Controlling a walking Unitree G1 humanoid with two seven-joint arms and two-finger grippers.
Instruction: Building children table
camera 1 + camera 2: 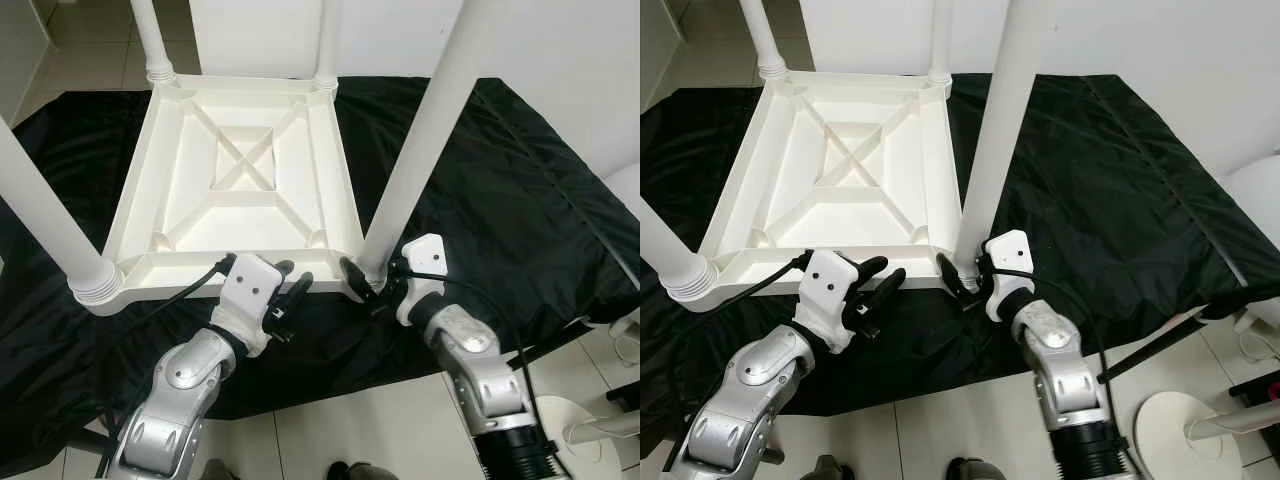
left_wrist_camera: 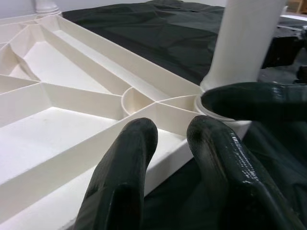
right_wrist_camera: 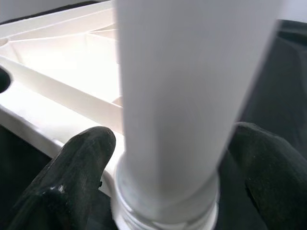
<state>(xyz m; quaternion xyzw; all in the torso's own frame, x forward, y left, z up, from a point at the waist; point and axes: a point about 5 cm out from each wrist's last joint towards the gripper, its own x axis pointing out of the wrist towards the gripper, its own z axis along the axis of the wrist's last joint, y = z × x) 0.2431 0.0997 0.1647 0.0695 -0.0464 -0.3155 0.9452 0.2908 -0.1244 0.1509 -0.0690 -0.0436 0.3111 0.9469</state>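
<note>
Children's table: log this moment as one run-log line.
tabletop upside down on black cloth | right gripper around near-right leg base | left gripper at near edge | four legs standing

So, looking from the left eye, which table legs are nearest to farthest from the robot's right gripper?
From the right gripper:
1. The near right leg, standing between its fingers at the tabletop's near right corner.
2. The near left leg, across at the near left corner.
3. The far left leg, at the back left corner.

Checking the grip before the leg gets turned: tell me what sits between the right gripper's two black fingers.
The base of the near-right round white plastic table leg stands between the right gripper fingers, one on each side, in the right wrist view.
</note>
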